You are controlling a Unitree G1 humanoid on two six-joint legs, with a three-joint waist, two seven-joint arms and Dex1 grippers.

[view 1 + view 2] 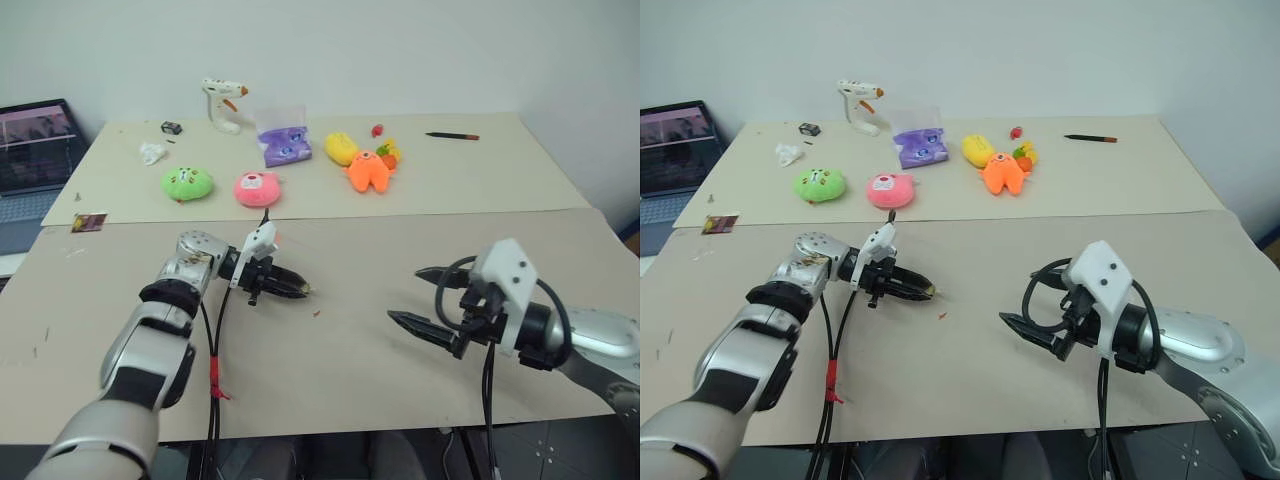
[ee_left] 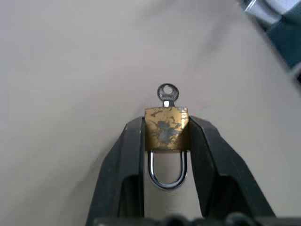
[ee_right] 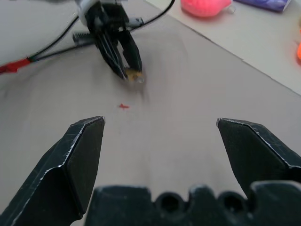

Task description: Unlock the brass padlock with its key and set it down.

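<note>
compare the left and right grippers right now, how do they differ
The left gripper is shut on the brass padlock, whose key sticks out of its body; the right gripper holds nothing. The left's fingers sit close together, the right's are spread wide. The left points toward the right arm; the right faces back at it. Both have two black fingers and hover over the table.

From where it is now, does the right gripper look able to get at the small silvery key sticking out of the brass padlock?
Probably yes. The left gripper holds the brass padlock by its sides, so the silvery key juts out past its fingertips. The right gripper is open, facing it across bare tabletop.
</note>
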